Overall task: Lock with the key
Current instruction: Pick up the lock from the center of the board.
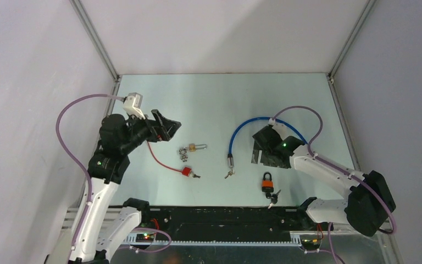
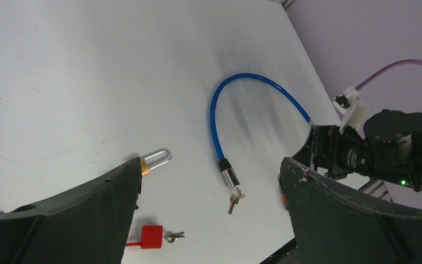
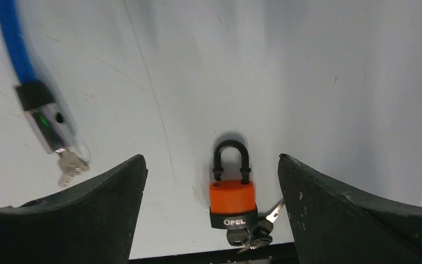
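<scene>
Hovering wide open and empty, the left pincer (image 1: 167, 127) hangs above the bench (image 1: 225, 99). The right pincer (image 1: 262, 149), equally spread and empty, seems to be lining up on the orange padlock (image 3: 232, 203) just ahead, between its fingers. Next it must pinch the padlock's body. The right wrist view shows both shackle legs seated
</scene>
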Controlling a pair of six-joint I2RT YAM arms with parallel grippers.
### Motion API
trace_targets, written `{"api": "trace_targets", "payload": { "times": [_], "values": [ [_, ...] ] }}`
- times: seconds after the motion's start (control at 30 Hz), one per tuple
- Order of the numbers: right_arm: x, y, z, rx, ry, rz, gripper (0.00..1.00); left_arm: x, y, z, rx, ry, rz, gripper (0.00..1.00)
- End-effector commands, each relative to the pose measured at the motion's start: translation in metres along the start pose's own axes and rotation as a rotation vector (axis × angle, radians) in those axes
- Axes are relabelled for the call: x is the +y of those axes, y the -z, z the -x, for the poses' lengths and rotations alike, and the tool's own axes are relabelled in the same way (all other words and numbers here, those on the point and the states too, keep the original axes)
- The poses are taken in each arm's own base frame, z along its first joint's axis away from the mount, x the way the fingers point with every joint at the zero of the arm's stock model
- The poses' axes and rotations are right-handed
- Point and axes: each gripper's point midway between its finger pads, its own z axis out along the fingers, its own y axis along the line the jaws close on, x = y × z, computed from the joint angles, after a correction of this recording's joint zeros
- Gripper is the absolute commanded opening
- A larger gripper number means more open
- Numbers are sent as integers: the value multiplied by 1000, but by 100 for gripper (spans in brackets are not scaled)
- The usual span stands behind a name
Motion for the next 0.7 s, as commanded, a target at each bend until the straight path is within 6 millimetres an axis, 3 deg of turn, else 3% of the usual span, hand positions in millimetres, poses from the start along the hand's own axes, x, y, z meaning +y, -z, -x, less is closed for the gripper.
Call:
{"api": "trace_targets", "payload": {
  "times": [0.0,0.13,0.43,0.57,0.67],
  "values": [
    [-15,-9,-39,85,-48,-53,92,3,-5,-2,10,31,7,100],
    [-20,-14,-68,144,-64,-20,92,9,-8,-4,14,40,32,100],
    [-19,-20,-98,198,-54,42,80,20,-18,-11,40,74,71,100],
    [-19,-25,-105,223,-50,38,72,21,-18,-13,41,81,76,100],
    [-19,-26,-105,225,-57,34,59,21,-17,-14,41,83,74,100]
  ]
}}
